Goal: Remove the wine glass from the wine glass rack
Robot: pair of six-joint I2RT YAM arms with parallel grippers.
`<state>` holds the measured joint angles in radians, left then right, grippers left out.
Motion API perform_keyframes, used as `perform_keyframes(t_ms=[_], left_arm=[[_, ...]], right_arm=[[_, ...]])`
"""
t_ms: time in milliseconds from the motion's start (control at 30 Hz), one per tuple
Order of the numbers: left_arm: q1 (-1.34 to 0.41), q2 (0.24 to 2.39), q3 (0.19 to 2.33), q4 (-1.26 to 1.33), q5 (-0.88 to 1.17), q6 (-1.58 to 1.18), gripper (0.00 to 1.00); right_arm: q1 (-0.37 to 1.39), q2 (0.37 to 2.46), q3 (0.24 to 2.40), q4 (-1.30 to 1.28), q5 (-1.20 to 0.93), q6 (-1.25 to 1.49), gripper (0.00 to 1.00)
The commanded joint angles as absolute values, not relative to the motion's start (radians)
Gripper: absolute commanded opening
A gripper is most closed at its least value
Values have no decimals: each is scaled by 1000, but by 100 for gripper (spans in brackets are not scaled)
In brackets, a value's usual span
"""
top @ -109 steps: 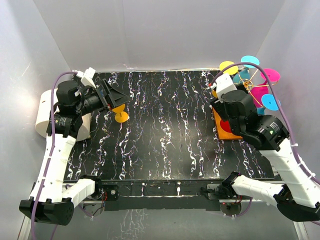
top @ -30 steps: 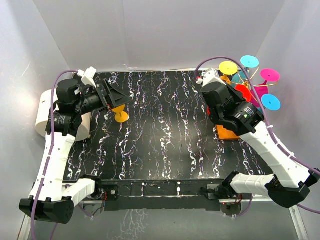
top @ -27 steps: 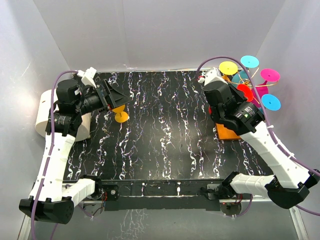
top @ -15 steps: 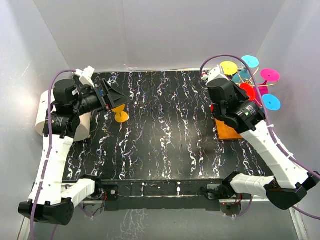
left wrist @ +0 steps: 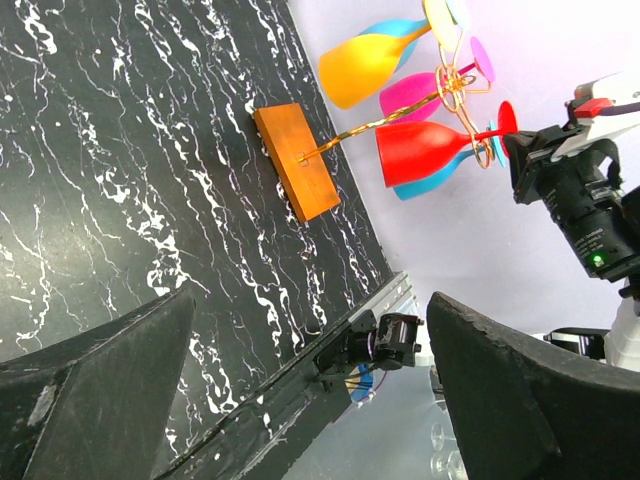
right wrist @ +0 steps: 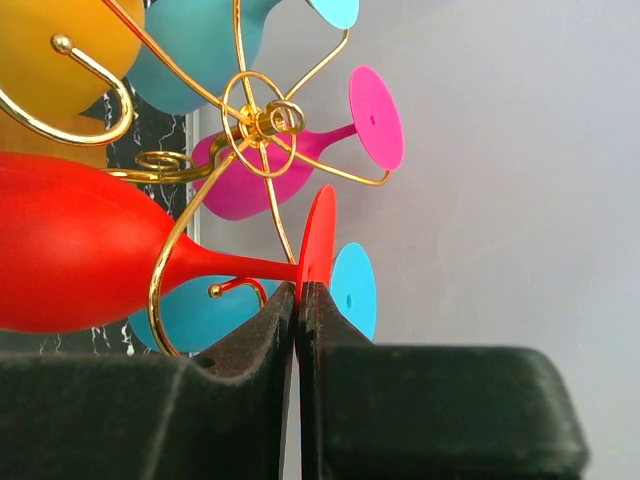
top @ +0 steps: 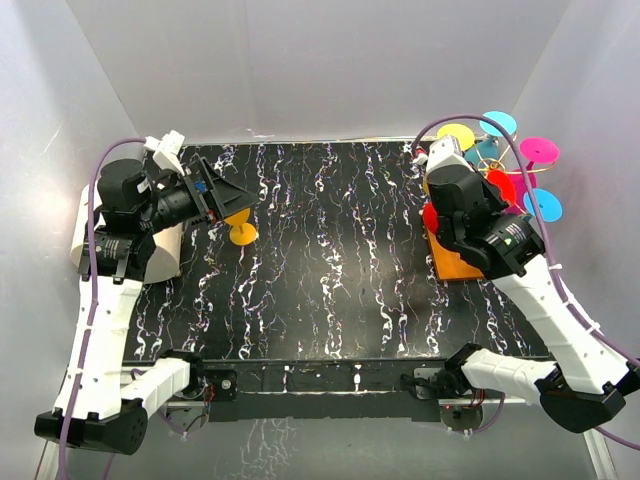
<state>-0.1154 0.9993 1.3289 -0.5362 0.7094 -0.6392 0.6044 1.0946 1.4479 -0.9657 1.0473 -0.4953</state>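
Note:
The wine glass rack has an orange base (top: 452, 262) (left wrist: 295, 160) and a gold wire top (right wrist: 255, 120) (top: 490, 162) at the table's right edge. A red wine glass (right wrist: 70, 255) (left wrist: 425, 150) (top: 430, 216) hangs tilted on it, its stem lying inside a curled gold hook (right wrist: 165, 265). My right gripper (right wrist: 298, 298) (top: 492, 186) is shut on the rim of the red glass's foot (right wrist: 318, 235). My left gripper (left wrist: 310, 400) (top: 228, 190) hovers open over the table's far left, holding nothing.
Yellow (top: 457, 134), cyan (top: 499, 122), magenta (top: 539, 150) and blue (top: 543, 204) glasses also hang on the rack. An orange-yellow glass (top: 243, 234) stands on the table below my left gripper. A white roll (top: 86, 232) sits off the table's left edge.
My right arm has shifted to the right with the red glass's foot now pinched. The left arm has risen slightly.

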Motion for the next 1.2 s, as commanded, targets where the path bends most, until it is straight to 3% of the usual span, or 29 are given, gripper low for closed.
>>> perform_keyframes(t_ms=[0,400,900,1167], left_arm=[[-120,981,1382,-549,742,-640,99],[-120,972,1378,-548,749,-645,99],[-120,999,1353,-517,757,-651,99],[-120,1018,1354,-536,728,-638,99]], right_arm=[[588,1046,1422,-974,1078,-470,0],[556,1103,1467,-960,1035,-452,0],[562,926,1373,-1005,969,-428,0],[579,799,1342,-1005,793,-507,0]])
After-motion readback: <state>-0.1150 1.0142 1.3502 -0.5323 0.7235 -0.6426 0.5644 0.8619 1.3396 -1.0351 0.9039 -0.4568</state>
